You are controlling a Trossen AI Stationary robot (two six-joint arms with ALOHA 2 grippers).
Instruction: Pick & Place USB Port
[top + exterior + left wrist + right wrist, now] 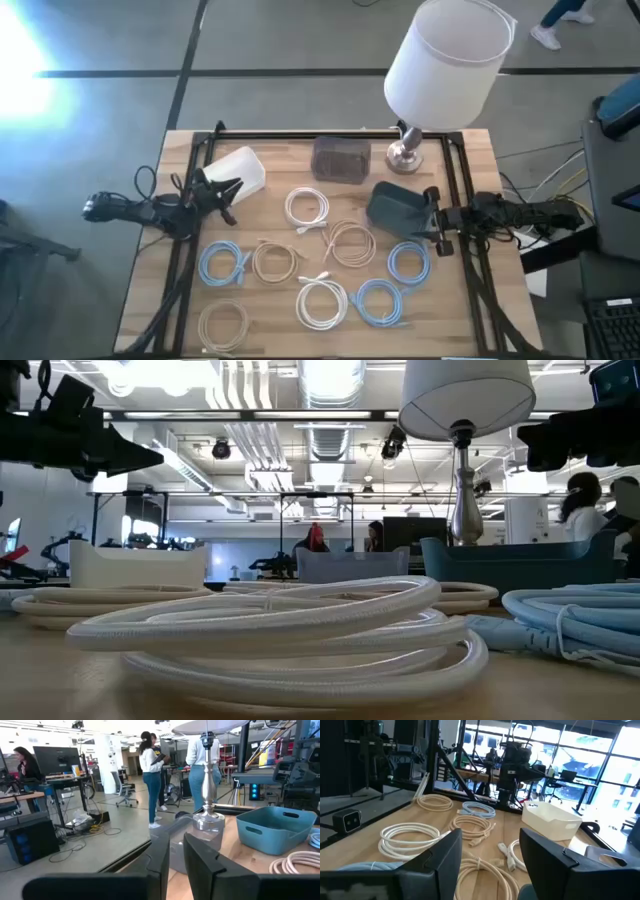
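I am holding both arms at the edges of the surface (150,300), nothing grasped; the pick has not begun. The left tool (228,190), fingers nearly together, is hovering beside the white bin (240,168); the right tool (432,222), fingers apart, is hovering at the blue bin (398,208). Coiled USB cables, such as the white coil (321,302), are lying between them. Next, I judge, a descent onto one coil is required. The lamp (445,60) and grey bin (341,158) are crowding the far edge.
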